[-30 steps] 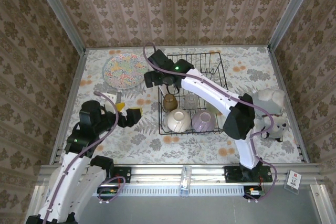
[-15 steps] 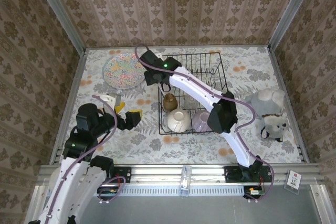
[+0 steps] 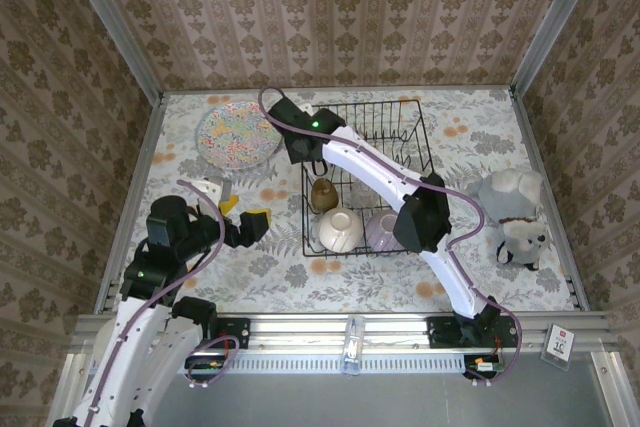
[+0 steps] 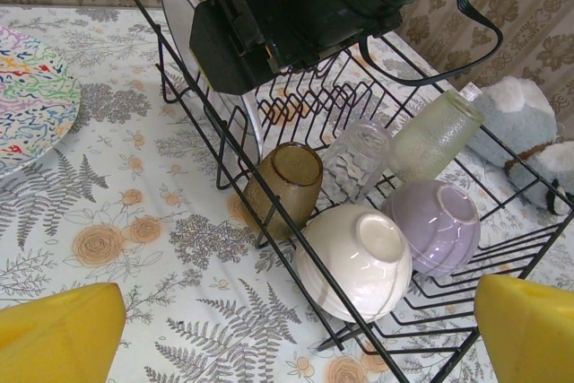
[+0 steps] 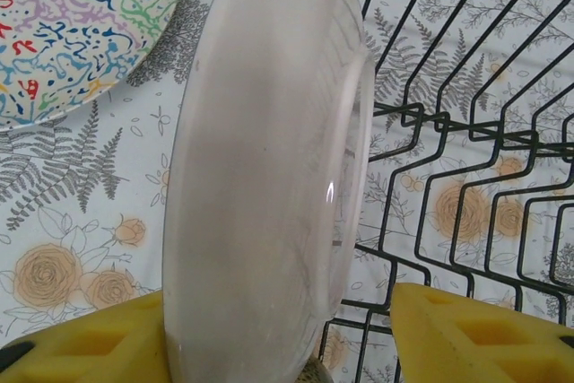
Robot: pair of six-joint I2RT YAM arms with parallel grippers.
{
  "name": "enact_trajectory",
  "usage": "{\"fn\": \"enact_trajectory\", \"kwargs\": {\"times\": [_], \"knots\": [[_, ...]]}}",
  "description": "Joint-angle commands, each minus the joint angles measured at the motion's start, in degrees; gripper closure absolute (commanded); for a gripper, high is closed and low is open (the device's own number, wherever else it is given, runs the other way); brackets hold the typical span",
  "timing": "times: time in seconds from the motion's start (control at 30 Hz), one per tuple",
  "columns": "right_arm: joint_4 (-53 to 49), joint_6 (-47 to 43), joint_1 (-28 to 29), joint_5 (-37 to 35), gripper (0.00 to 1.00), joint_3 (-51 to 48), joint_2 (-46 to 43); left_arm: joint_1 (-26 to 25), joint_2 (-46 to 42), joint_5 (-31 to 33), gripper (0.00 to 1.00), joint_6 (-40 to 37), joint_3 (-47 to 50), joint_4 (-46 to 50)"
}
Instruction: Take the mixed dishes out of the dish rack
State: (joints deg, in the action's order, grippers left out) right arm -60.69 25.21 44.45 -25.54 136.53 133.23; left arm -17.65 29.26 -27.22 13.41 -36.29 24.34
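The black wire dish rack [image 3: 372,104] holds a cream bowl [image 4: 354,257], a lilac bowl [image 4: 435,226], an amber-brown cup [image 4: 285,181], a clear glass [image 4: 357,159] and a pale-green cup [image 4: 435,136]. A white plate [image 5: 269,168] stands upright at the rack's left end. My right gripper [image 5: 282,329] straddles it from above, open: the left pad touches the plate and the right pad stands clear of it. The patterned plate [image 3: 238,134] lies flat on the table, left of the rack. My left gripper [image 3: 245,212] hovers open and empty over the table, left of the cream bowl.
A grey and white stuffed toy [image 3: 515,212] sits on the table right of the rack. Patterned walls enclose the table on three sides. The right arm's links [image 3: 420,212] stretch over the rack's middle and near end.
The right gripper has shifted a little left onto the upright white plate, and its jaws have narrowed around it. The left arm has barely moved.
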Motion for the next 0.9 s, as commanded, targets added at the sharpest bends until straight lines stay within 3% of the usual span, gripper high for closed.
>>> {"fn": "enact_trajectory", "kwargs": {"times": [0.0, 0.4, 0.87], "knots": [[-2.7, -0.6, -1.1, -2.7, 0.41, -0.1, -1.9, -0.1, 0.2, -0.1, 0.0, -0.8, 0.1, -1.2], [0.0, 0.2, -2.8, -4.4, 0.46, -7.9, -7.3, -0.1, 1.6, -0.3, 0.0, -0.5, 0.2, -1.7], [-2.6, 2.0, -3.7, -6.5, 0.55, -5.3, -7.2, -0.1, 2.0, -0.4, 0.0, -0.4, 0.2, -1.9]]}}
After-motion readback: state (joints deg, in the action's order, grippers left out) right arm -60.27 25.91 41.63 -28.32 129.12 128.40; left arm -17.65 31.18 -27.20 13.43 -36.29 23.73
